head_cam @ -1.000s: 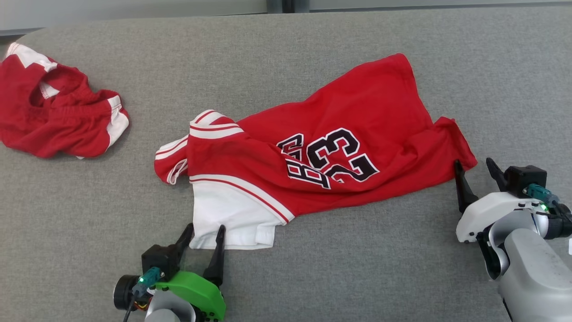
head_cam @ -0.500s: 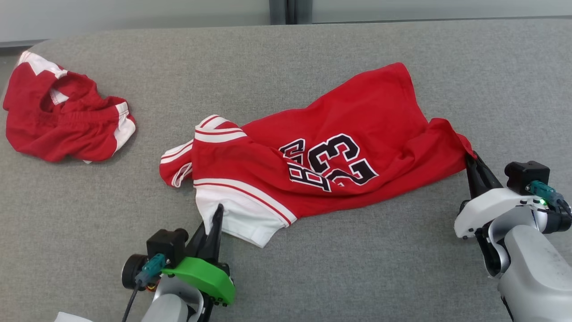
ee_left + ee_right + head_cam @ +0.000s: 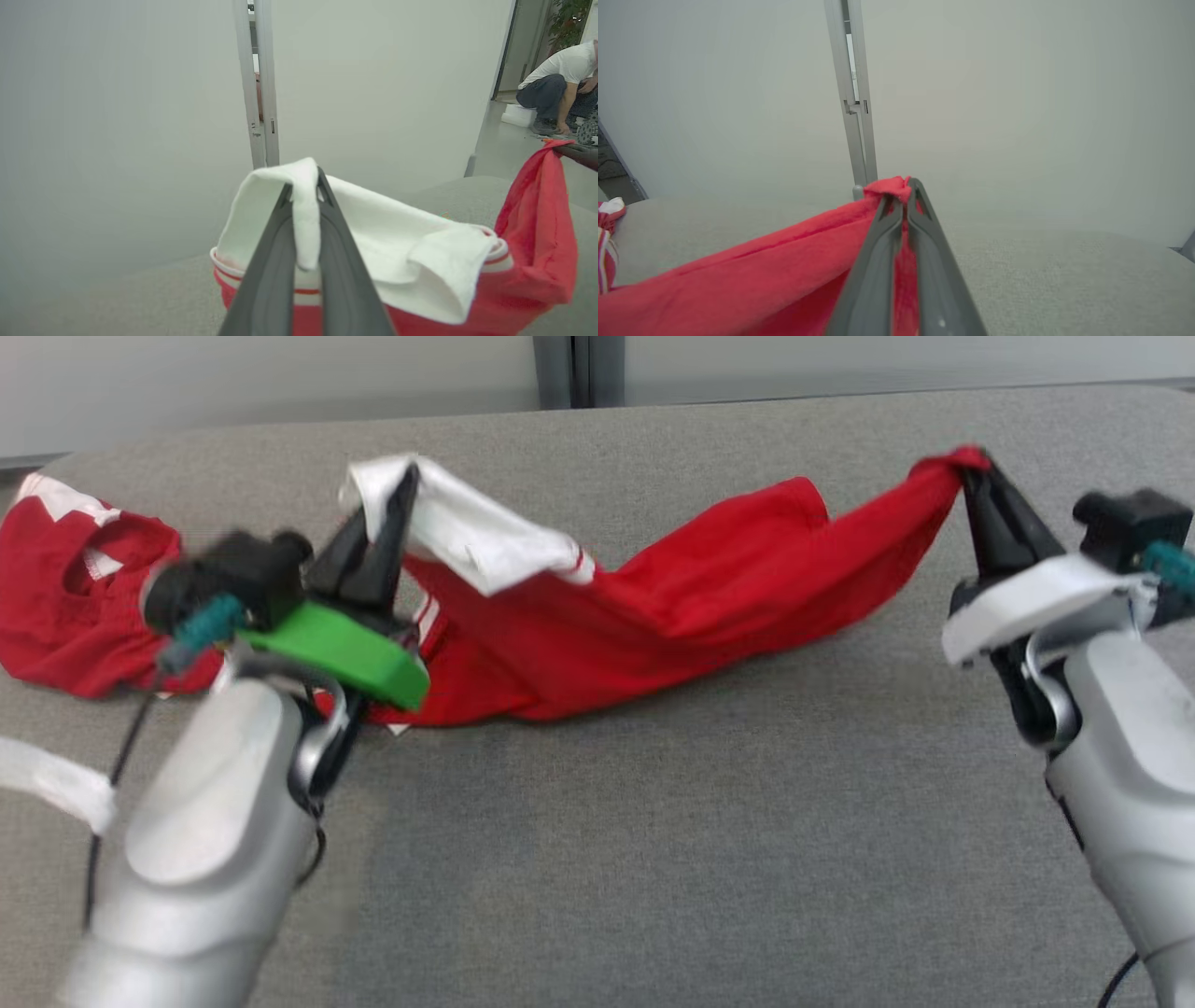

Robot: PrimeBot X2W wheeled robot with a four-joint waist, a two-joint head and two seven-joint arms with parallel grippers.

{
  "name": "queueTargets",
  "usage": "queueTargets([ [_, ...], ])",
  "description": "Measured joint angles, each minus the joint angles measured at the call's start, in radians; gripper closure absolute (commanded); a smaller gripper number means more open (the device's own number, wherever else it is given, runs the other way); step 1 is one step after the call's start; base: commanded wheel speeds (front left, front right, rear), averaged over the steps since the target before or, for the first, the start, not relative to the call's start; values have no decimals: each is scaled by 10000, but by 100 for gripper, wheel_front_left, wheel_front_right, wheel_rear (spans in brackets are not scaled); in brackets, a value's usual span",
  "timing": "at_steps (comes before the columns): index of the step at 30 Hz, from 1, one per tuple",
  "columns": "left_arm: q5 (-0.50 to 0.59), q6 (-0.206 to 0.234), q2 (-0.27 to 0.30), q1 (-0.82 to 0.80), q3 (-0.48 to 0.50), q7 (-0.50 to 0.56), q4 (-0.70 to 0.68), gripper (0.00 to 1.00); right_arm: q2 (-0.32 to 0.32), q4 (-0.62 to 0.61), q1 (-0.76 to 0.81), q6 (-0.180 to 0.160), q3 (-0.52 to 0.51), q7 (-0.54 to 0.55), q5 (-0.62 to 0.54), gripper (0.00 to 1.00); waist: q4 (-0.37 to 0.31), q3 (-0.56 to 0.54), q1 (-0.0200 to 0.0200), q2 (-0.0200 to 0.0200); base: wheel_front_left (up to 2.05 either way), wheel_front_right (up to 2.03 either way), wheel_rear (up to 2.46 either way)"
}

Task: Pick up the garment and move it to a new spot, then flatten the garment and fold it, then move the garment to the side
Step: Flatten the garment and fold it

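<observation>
change, left side: a second ago the left claw (image 3: 401,490) stood with fingers apart at the white hem of the garment (image 3: 672,616), which lay spread on the worktop (image 3: 653,859). now it is clamped on that white corner and raised, with cloth pinched between the fingers in its wrist view. right side: the right claw (image 3: 976,476) was apart beside the red corner then. now it is clamped on that corner and lifted as well. the garment hangs between the two as a sagging band, its low middle apparently resting on the worktop. reading: pick-up made at both ends, carry to a new spot likely under way; flattening and folding not begun. the head camera has also shifted, so background offsets are not object moves. hard to make out: second red garment (image 3: 65,579) at far left is partly behind the motion-blurred left arm. white strip (image 3: 47,784) at the left edge is cut off, unidentified. number print is folded out of sight. true contact of the sag with the worktop is uncertain. crouching person (image 3: 556,88) far off, small.
</observation>
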Motion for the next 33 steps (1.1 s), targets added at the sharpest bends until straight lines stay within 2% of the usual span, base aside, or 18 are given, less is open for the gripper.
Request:
queueTargets([
  [2, -364, -2, 374, -1464, -161, 487, 240, 100, -61, 282, -1225, 0, 228, 295, 368, 100, -59, 235, 0, 0, 0, 0, 0],
  [6, -1384, -2, 663, -4424, 25, 1258, 980, 100, 52, 1032, -3844, 0, 347, 1118, 1296, 100, -171, 905, 0, 0, 0, 0, 0],
  [11, -1505, -2, 619, -8082, 81, 1699, 2316, 100, 81, 2232, -7016, -2, -163, 1710, 2121, 100, -325, 1875, 1, 0, 0, 0, 0],
  [16, -1599, -2, 92, -10749, 94, 1411, 3613, 100, 165, 3359, -9261, -2, -506, 1824, 2506, 100, -515, 2762, 1, 0, 0, 0, 0],
  [21, -1484, -2, -136, -12170, -92, 1101, 4629, 100, 178, 4282, -10574, -2, -673, 1904, 2750, 100, -743, 3287, 2, 0, 0, 0, 0],
  [25, -1616, -2, -374, -12625, -228, 769, 5206, 100, 171, 4694, -10872, -2, -556, 1747, 2777, 100, -914, 3547, 2, 0, 0, 0, 0],
  [29, -1847, -2, -395, -12426, -472, 397, 5764, 100, 190, 4878, -10605, -2, -278, 1601, 2997, 100, -1020, 3779, 2, 0, 0, 0, 0],
  [33, -1939, -2, -360, -11278, -708, -117, 6073, 100, 382, 4637, -9399, -2, 0, 1289, 3630, 100, -1148, 3768, 2, 0, 0, 0, 0],
])
